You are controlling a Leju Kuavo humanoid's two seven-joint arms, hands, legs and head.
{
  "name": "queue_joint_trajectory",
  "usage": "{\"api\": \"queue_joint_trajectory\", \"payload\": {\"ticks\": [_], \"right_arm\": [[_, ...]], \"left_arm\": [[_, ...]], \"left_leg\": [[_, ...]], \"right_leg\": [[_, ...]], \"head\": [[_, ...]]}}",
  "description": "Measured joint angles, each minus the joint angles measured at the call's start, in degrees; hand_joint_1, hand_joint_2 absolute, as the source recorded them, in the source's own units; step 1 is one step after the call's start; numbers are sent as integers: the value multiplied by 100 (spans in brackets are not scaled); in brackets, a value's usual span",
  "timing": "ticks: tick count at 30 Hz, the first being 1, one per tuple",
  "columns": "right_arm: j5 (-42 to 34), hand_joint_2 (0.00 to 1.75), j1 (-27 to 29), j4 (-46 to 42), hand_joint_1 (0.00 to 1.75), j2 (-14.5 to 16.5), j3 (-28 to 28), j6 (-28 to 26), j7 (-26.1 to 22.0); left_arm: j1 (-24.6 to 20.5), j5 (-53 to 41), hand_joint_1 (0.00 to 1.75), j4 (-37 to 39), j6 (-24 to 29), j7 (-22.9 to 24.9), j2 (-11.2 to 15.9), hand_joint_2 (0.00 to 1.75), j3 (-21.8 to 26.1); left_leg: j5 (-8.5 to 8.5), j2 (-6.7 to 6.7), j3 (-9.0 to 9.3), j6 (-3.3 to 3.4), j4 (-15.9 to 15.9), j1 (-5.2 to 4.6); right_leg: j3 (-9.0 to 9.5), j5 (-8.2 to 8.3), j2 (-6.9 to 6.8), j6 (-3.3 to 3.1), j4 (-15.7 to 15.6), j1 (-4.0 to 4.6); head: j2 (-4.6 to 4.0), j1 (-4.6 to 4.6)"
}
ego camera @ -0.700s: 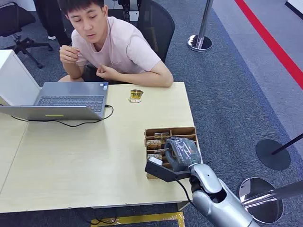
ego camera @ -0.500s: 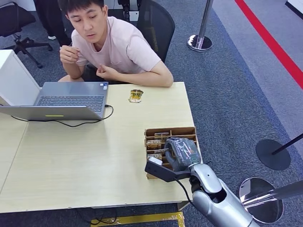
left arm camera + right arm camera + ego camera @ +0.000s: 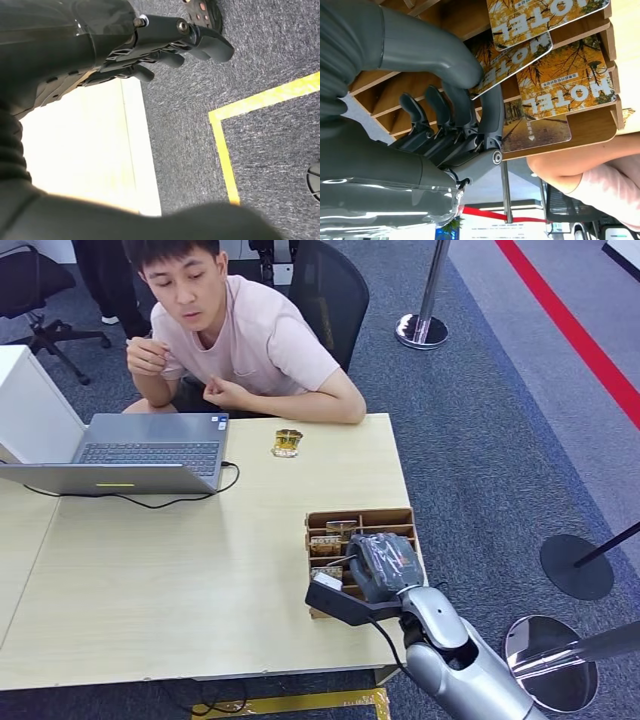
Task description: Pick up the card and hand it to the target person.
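Observation:
A wooden card holder stands at the table's near right corner, with several yellow "HOTEL" cards in its slots. My right hand reaches into it from above. In the right wrist view my right hand pinches the edge of the middle card between thumb and a finger, and the card still sits in the holder. Three more cards lie beside it. The person in a pink shirt leans on the table's far edge. My left hand hangs over the floor, holding nothing, its fingers stretched out.
An open laptop with a black cable sits at the far left of the table. A loose card lies near the person's forearm. Stanchion bases stand on the carpet to the right, and an office chair is behind the person.

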Motion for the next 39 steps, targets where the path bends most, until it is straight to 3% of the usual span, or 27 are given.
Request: {"api": "queue_joint_trajectory", "payload": {"ticks": [19,29,39], "right_arm": [[-7,175,17,-134,161,-2,-27,-95,-16],[-483,175,119,-763,161,5,-696,-1281,-1036],[-576,175,232,-1060,161,36,-1028,-1425,-1201]], "left_arm": [[0,134,0,0,-5,-55,9,175,144],[0,134,0,0,-11,-42,9,175,146],[-1,134,0,0,-11,-45,9,175,146]], "left_leg": [[0,0,0,0,0,0],[0,0,0,0,0,0],[0,0,0,0,0,0]], "right_leg": [[-1,0,0,0,0,0],[-1,0,0,0,0,0],[0,0,0,0,0,0]], "head": [[-1,0],[0,0],[-1,0]]}}
